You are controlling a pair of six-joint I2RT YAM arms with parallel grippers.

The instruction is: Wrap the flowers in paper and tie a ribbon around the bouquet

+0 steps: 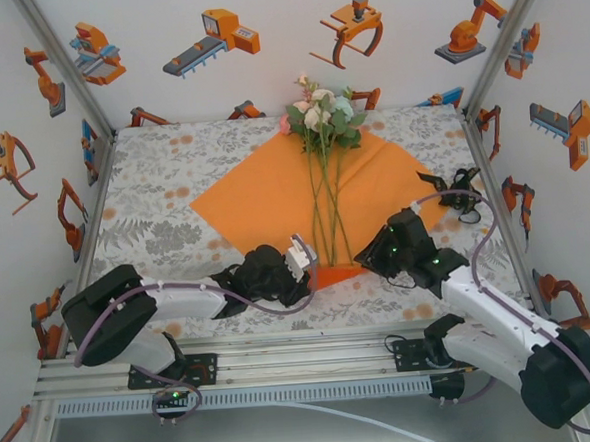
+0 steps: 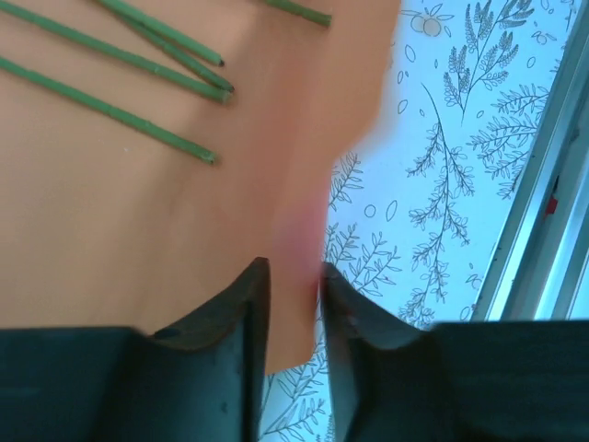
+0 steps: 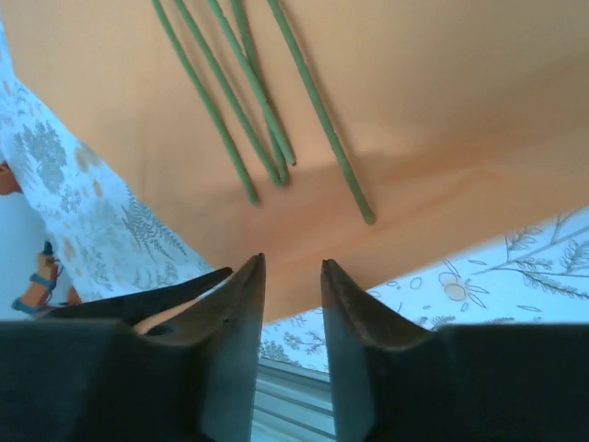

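- One step of roughly three looks done. The paper (image 1: 244, 199) lies spread flat as a diamond on the table cover (image 1: 153, 195). No side is rolled or folded over the stems, so wrapping has not visibly begun.
- Flowers (image 1: 321, 114): they lie down the middle of the paper. The blooms sit at the far corner, partly past its edge. The stems run toward the near corner and end short of it. Placement looks right for a cone.
- Left gripper (image 2: 294, 267): it is at the paper's near corner, just left of the stem ends. The jaws stand a narrow slot apart, with the paper's edge in the slot. The fingers are not seen pressed onto the paper, so I judge that nothing is held yet.
- Right gripper (image 3: 293, 262): it sits low by the paper's near right edge, just right of the stem ends. The jaws are parted by a similar slot, with nothing between them.
- Ribbon (image 1: 451, 189): a dark tangle on the table cover off the paper's right corner, well apart from the flowers. It looks untouched, and it is too small for any lettering to show.
- Left to do, by my judgement: fold or roll the paper around the stems, then fetch the ribbon and tie it. Most of the task lies ahead.
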